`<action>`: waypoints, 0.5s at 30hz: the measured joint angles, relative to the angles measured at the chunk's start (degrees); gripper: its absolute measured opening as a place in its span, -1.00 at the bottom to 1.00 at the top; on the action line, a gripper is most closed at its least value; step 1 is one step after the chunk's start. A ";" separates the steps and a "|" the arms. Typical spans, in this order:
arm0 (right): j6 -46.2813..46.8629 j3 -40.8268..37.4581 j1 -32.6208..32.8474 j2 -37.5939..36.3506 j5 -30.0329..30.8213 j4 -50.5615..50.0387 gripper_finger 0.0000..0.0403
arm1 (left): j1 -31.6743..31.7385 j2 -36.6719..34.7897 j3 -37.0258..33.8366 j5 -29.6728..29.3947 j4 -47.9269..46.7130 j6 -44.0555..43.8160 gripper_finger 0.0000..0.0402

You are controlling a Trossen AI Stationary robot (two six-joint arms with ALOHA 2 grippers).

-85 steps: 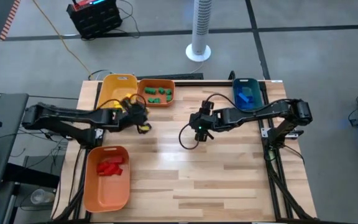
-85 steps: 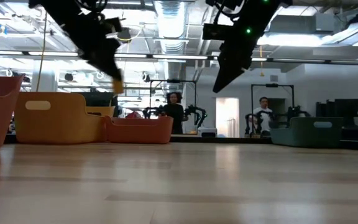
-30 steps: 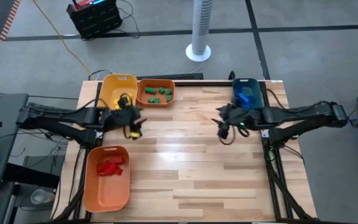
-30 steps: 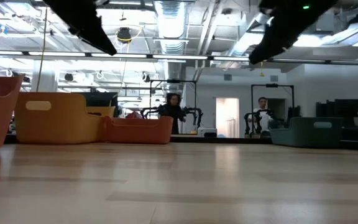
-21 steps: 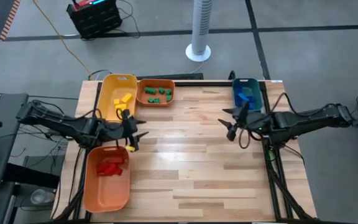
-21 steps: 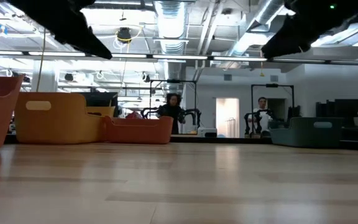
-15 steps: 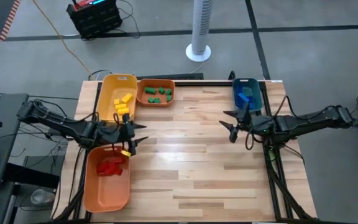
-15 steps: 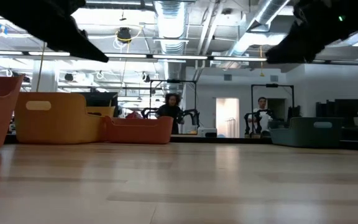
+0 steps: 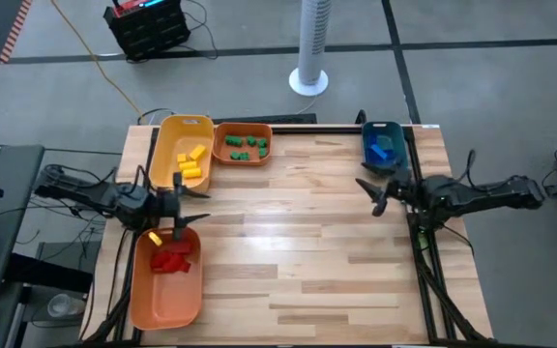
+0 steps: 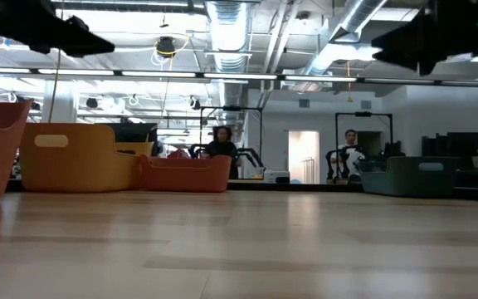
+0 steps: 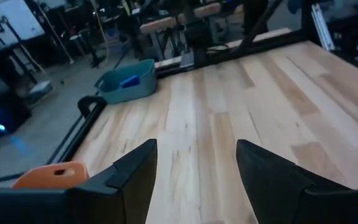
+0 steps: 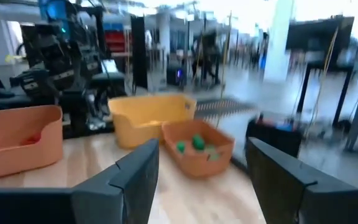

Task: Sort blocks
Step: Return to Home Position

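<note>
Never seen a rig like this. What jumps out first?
Seen from above, four bins each hold one colour: yellow blocks and green blocks top left, red blocks bottom left, blue blocks top right. The left gripper and right gripper hang open at the sides of the wooden table.

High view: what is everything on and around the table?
Table: one, light wood, centre.
Yellow bin: one, back left corner, holds several yellow blocks.
Small orange bin: one, beside the yellow bin, holds several green blocks.
Large orange bin: one, front left corner, holds red blocks.
Teal bin: one, back right corner, holds blue blocks.
Fan: one, white, floor behind table.
Left gripper: one, dark, open, table's left edge.
Right gripper: one, dark, open, table's right edge.
</note>
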 joint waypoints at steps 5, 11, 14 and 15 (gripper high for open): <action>-12.49 0.00 1.38 -4.03 -0.02 6.80 0.24 | 0.00 -4.60 -1.41 1.35 5.47 2.01 0.06; -17.03 0.12 1.36 -5.46 0.06 27.42 0.24 | 0.85 -4.71 -1.65 -8.61 24.18 4.72 0.06; -14.43 0.11 1.35 -5.51 0.07 30.21 0.24 | 1.44 -4.78 -1.65 -15.61 25.42 2.13 0.06; -13.35 0.11 1.35 -5.54 0.07 30.19 0.24 | 1.40 -4.78 -1.65 -16.41 24.62 -0.74 0.06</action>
